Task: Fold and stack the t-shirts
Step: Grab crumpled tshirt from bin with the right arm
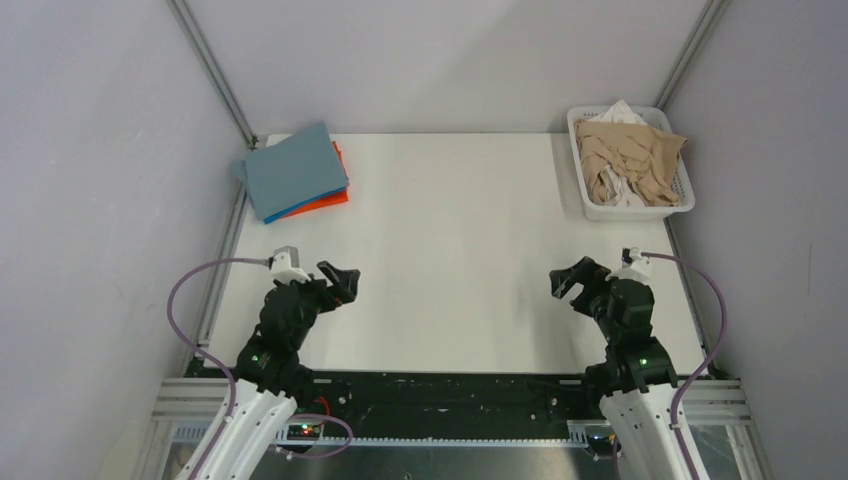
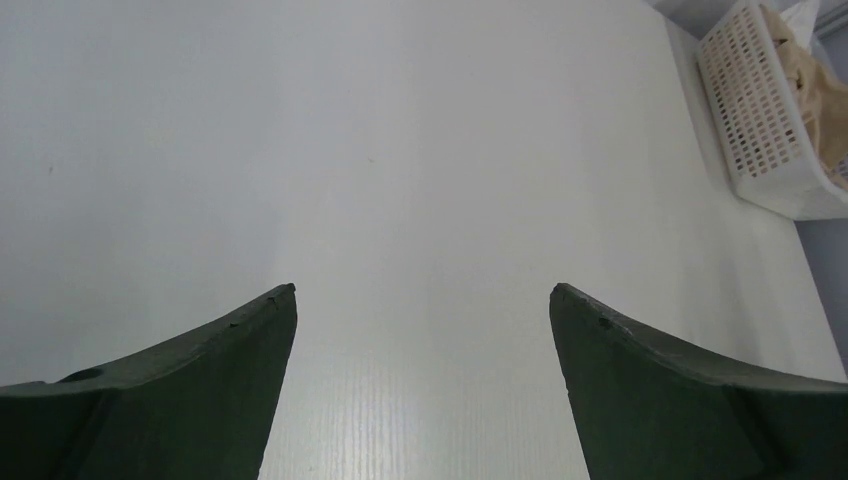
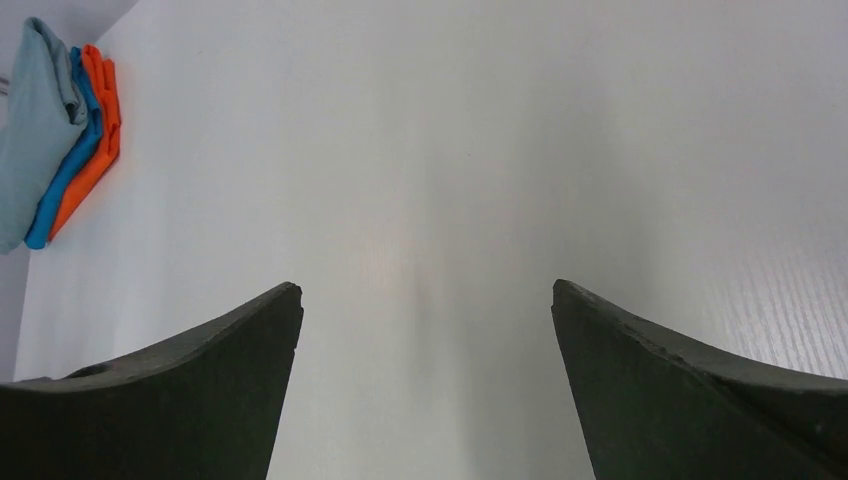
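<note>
White table point(image 1: 450, 250). Folded stack point(image 1: 296, 172) of three shirts lies well ahead of left gripper point(image 1: 345, 283). Tan shirt point(image 1: 630, 155) and white shirt point(image 1: 622, 110) remain crumpled in basket point(image 1: 588, 205), ahead of right gripper point(image 1: 560, 283). Both grippers spread wide, empty.

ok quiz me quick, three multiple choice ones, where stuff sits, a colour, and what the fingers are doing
1. The folded stack lies at the table's: A far-left corner; B near-right corner; C centre.
2. Its top t-shirt is: A orange; B white; C grey-blue.
3. The fingers of the left gripper and right gripper are: A shut on cloth; B open and empty; C one open, one shut.
Answers: 1 A, the overhead view shows it there. 2 C, grey-blue covers the bright blue t-shirt and the orange t-shirt. 3 B, each wrist view shows bare table between spread fingers.
</note>
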Controlling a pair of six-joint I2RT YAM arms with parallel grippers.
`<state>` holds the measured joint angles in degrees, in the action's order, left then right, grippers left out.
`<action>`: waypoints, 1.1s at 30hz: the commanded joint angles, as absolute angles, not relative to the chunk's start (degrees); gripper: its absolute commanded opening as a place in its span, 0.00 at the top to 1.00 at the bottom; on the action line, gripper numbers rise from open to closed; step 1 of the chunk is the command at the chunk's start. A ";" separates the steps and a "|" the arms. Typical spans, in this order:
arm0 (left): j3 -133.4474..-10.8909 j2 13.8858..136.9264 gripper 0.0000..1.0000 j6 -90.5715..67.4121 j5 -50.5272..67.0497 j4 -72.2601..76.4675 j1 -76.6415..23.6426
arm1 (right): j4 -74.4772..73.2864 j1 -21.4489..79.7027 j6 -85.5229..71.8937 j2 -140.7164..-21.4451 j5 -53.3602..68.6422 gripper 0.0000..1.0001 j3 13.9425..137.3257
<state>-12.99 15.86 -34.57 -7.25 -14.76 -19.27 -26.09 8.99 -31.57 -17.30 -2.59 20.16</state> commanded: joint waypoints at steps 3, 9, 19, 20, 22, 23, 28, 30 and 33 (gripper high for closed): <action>-19.26 18.57 0.00 -35.17 -8.92 -13.52 -19.51 | -17.75 8.82 -33.08 -18.97 0.15 0.01 24.87; -23.55 24.02 0.00 -33.57 -11.53 -13.38 -19.52 | -11.81 8.43 -30.51 -31.76 1.06 0.01 34.80; -27.26 35.56 0.02 -31.39 -15.69 -9.85 -19.56 | -23.90 -3.76 -26.60 -76.00 -1.73 0.01 69.89; -27.16 35.97 0.02 -31.16 -15.84 -9.34 -19.54 | -24.17 -4.39 -25.99 -78.52 -1.16 0.00 74.45; -27.11 36.92 0.02 -30.62 -16.77 -9.10 -19.47 | -25.13 -6.10 -24.91 -86.35 -0.99 0.00 81.77; -27.05 37.29 0.02 -30.49 -17.00 -9.03 -19.49 | -25.83 -6.93 -24.50 -91.90 -1.29 0.00 84.66; -26.25 37.22 0.02 -30.14 -18.01 -8.17 -19.43 | -32.52 -7.90 -17.65 -110.91 -5.08 0.00 109.84; -25.89 37.03 0.02 -29.73 -18.41 -7.73 -19.48 | -33.70 -7.99 -14.12 -118.25 -6.68 0.00 118.43; -25.43 37.17 0.02 -29.33 -19.15 -7.16 -19.43 | -34.25 -8.01 -9.22 -127.51 -7.05 0.05 126.77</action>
<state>-24.99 37.50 -30.98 -16.49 -10.50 -19.27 -30.89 -8.10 -17.56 -120.44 -4.58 117.19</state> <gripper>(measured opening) 0.983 0.968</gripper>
